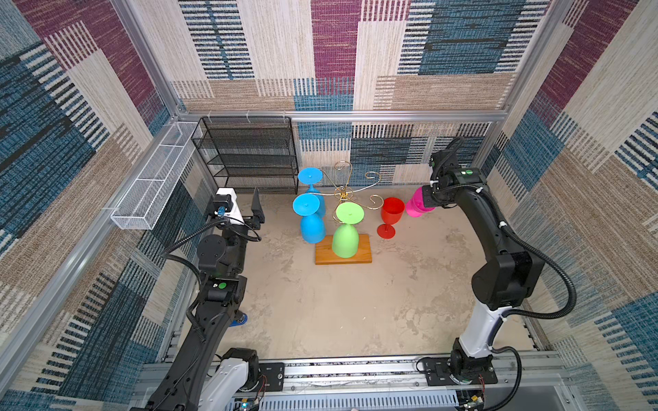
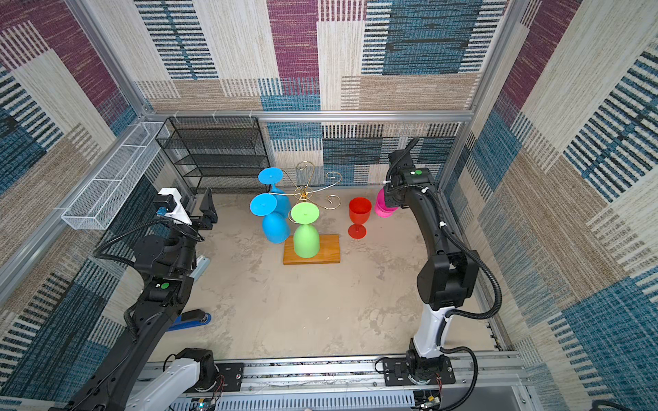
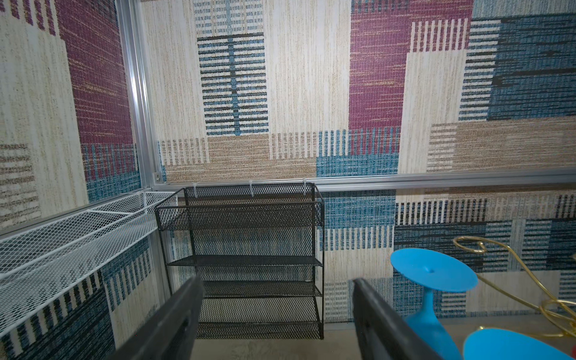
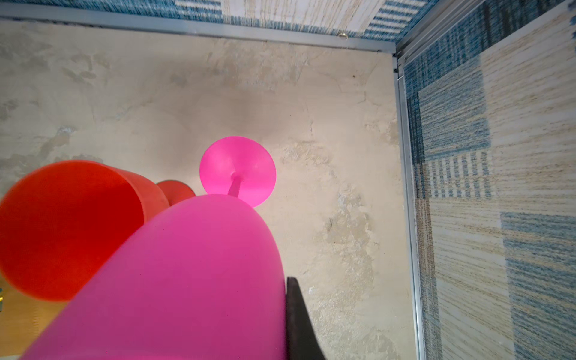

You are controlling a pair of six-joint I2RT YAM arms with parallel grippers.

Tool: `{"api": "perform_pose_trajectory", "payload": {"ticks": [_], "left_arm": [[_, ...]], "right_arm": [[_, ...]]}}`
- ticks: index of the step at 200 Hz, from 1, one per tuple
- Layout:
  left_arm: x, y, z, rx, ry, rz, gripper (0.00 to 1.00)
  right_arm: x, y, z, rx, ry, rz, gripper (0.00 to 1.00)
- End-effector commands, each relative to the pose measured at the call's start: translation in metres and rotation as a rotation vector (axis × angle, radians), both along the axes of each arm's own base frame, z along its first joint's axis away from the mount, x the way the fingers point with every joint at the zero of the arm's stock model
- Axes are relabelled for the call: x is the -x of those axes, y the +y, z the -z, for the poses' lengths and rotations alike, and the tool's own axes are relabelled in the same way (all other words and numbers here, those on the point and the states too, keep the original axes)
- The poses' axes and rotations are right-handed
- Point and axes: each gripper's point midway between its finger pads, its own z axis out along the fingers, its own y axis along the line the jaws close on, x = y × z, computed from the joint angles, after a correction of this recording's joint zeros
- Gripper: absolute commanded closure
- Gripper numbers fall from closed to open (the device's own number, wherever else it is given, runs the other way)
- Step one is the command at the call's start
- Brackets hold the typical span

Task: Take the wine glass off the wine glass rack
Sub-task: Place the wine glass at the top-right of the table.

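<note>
The wine glass rack (image 1: 342, 194), thin gold wire on an orange-brown wooden base (image 1: 363, 254), stands mid-table in both top views. Hanging upside down from it are a green wine glass (image 1: 344, 242) and two blue ones (image 1: 312, 227) (image 1: 310, 176). To its right a red glass (image 1: 391, 211) stands upright on the table. My right gripper (image 1: 425, 199) is shut on the bowl of a pink wine glass (image 4: 187, 280) beside the red one, foot (image 4: 237, 171) pointing down; only one finger (image 4: 296, 311) shows. My left gripper (image 3: 277, 311) hangs open and empty left of the blue glasses.
A black mesh shelf unit (image 1: 249, 153) stands at the back left, and a white wire basket (image 1: 153, 185) is fixed along the left wall. A blue object (image 2: 192, 318) lies under the left arm. Patterned walls close in the back and both sides.
</note>
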Motion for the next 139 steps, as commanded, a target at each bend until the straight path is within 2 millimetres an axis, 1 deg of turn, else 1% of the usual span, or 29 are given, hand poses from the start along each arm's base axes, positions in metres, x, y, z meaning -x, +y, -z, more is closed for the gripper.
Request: {"api": "perform_pose_trajectory", "payload": {"ticks": [1, 22, 52, 91, 120, 139], "left_arm": [[0.000, -0.001, -0.001, -0.002, -0.007, 0.010, 0.22], [0.000, 0.001, 0.000, 0.003, -0.006, 0.004, 0.22], [-0.001, 0.002, 0.002, 0.011, 0.000, 0.010, 0.22], [-0.002, 0.002, 0.003, 0.017, 0.005, 0.016, 0.22], [-0.003, 0.002, 0.005, 0.021, 0.011, 0.019, 0.23], [-0.003, 0.003, 0.005, 0.027, 0.012, 0.024, 0.22]], "right_arm": [[0.005, 0.001, 0.016, 0.006, 0.055, -0.022, 1.00], [0.009, 0.000, 0.033, 0.018, 0.102, -0.021, 1.00], [0.008, 0.003, 0.052, 0.004, 0.145, -0.029, 1.00], [0.004, 0.009, 0.065, -0.021, 0.175, -0.045, 1.00], [0.006, 0.009, 0.076, -0.019, 0.204, -0.044, 0.99], [0.007, 0.011, 0.078, -0.028, 0.208, -0.048, 0.99]]}}
